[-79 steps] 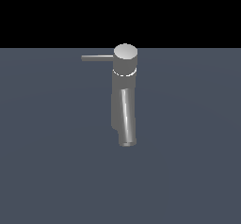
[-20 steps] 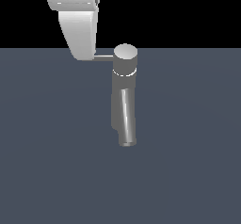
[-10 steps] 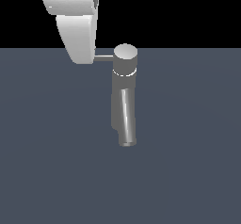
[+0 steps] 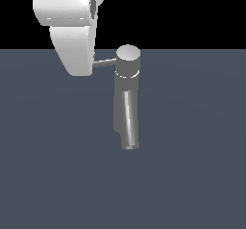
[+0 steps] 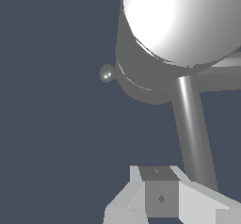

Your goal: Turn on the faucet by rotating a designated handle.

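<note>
At the handle (image 4: pixel 104 63), the gripper (image 4: pixel 77 55) covers its tip.

White tool (image 4: pixel 77 55) hangs vertical, upper-left in ext. view.

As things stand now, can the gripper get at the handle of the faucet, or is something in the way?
Probably yes. In the exterior view the gripper already covers the outer end of the handle, and nothing stands between them. The wrist view shows the handle running right beside a finger. Whether they touch cannot be told.
</note>
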